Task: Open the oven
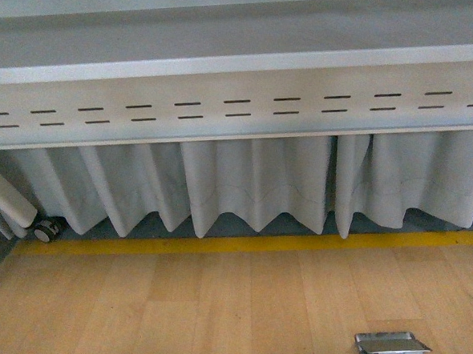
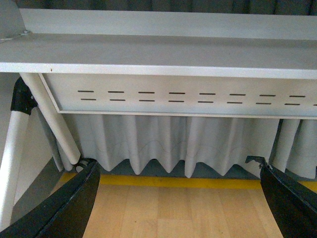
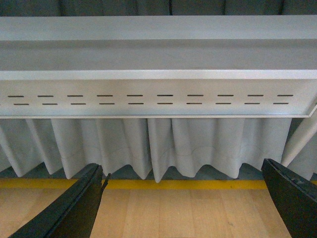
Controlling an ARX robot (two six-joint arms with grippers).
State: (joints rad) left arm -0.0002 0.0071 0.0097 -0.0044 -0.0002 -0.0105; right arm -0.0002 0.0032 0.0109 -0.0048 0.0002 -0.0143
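The oven is out of view in all three views. My left gripper (image 2: 181,206) is open and empty, its two black fingers (image 2: 69,208) spread wide over a wooden floor. My right gripper (image 3: 185,208) is also open and empty, with its black fingers (image 3: 74,210) apart above the same floor. Neither gripper shows in the front view.
A grey table (image 1: 229,63) with a slotted metal apron (image 1: 232,107) spans the front view. Grey pleated curtains (image 1: 253,180) hang behind it. A yellow floor stripe (image 1: 249,244) runs below. A white table leg (image 2: 52,119) with a caster (image 1: 45,230) stands at left. A metal floor box (image 1: 390,346) lies near right.
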